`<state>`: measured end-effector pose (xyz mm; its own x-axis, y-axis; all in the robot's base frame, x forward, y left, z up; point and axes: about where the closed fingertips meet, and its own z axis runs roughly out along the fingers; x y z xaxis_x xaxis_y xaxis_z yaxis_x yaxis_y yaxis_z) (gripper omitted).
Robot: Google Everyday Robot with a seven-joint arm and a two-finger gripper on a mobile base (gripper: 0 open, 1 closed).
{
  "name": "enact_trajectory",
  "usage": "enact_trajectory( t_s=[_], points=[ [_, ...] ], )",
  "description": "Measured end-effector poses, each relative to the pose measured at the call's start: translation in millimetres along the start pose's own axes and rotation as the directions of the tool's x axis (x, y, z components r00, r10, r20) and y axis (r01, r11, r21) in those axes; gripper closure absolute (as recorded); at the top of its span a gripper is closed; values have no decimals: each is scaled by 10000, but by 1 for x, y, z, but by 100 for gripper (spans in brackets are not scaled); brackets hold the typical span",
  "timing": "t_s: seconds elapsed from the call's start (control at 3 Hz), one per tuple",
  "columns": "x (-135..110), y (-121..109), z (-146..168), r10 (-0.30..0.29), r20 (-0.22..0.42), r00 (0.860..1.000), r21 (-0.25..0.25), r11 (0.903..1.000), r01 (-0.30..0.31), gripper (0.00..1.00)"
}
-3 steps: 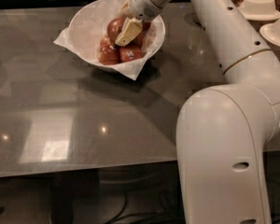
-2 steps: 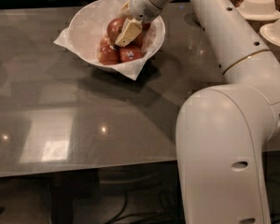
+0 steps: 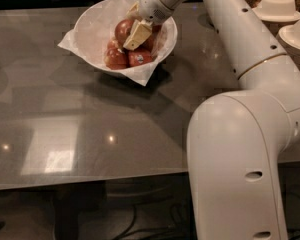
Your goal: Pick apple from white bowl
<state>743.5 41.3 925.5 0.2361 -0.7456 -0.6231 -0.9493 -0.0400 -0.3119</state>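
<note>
Gripper (image 3: 133,35) of mine sits in the white bowl (image 3: 90,20) – pressed against the apple (image 3: 122,30); whether it grips, I can't tell.

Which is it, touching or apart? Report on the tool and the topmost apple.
Cannot tell. In the camera view the tool overlaps the apple inside the white bowl, but this one angle shows neither contact nor a gap.

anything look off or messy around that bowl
Nothing spilled or damaged. The paper liner sits askew in the white bowl, corners poking past the rim over the table. The gripper is down inside the bowl among the apples.
</note>
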Motion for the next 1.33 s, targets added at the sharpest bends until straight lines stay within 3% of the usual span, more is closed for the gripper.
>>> enact_trajectory(
  t_s=[0.67,1.33],
  points=[
    [-20,7,-16,-625,54,9980,-85,9980,625,100],
    [-45,26,-62,-1299,-7,9915,34,9915,1299,100]
  ],
)
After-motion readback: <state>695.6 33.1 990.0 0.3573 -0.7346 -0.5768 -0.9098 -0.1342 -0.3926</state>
